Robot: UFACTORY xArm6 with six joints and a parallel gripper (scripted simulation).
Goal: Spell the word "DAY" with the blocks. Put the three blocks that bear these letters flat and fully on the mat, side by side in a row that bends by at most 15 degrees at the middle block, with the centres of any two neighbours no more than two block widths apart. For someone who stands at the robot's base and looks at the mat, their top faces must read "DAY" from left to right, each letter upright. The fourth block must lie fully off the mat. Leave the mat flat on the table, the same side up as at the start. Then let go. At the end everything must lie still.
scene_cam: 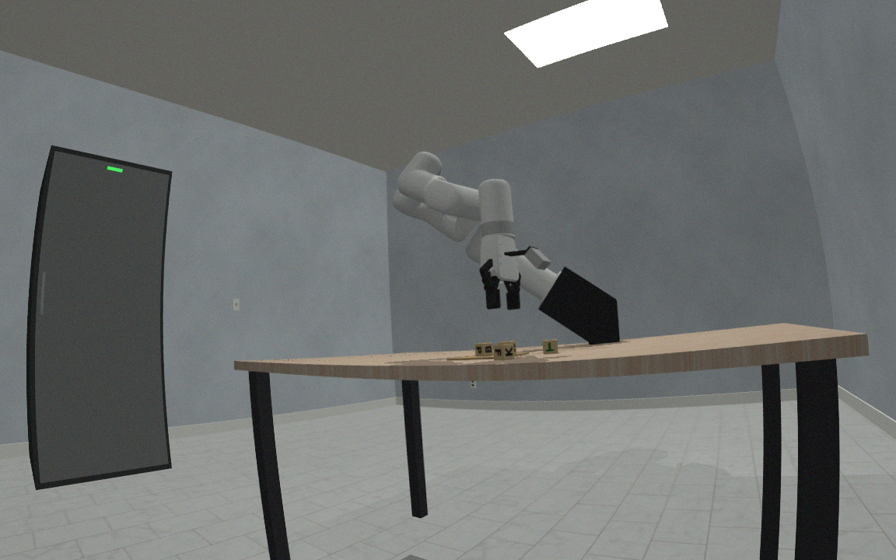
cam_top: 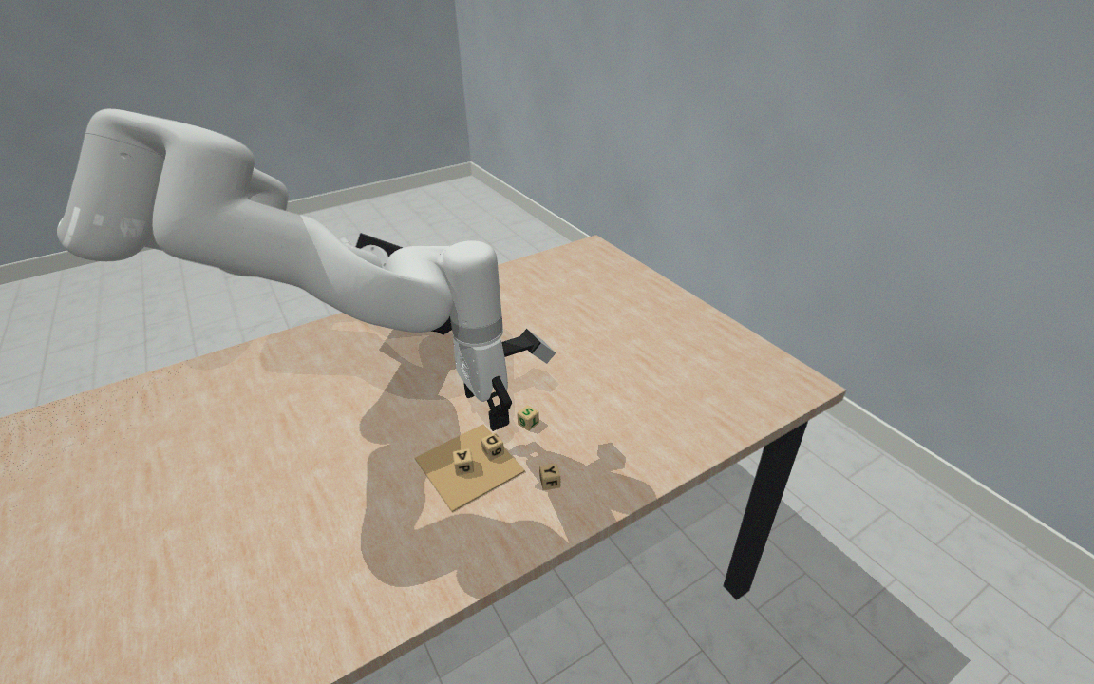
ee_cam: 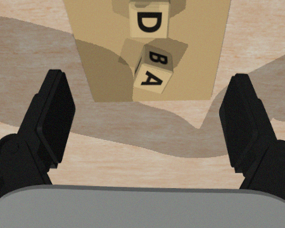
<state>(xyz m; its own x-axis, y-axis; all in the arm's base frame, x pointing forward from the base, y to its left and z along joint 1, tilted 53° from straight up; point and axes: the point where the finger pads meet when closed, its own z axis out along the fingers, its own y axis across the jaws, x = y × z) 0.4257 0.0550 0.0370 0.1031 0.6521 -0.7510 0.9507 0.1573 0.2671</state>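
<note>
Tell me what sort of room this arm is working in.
Probably a bare test room or lab, not a home or workshop: plain grey walls, a tiled floor, one ceiling light panel, a dark door, and a single wooden table bearing only the arm, a mat and letter blocks.

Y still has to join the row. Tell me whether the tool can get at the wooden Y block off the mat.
Probably yes: the wooden Y block lies alone beside the tan mat, nothing around it, and the black tool hangs open above.
</note>
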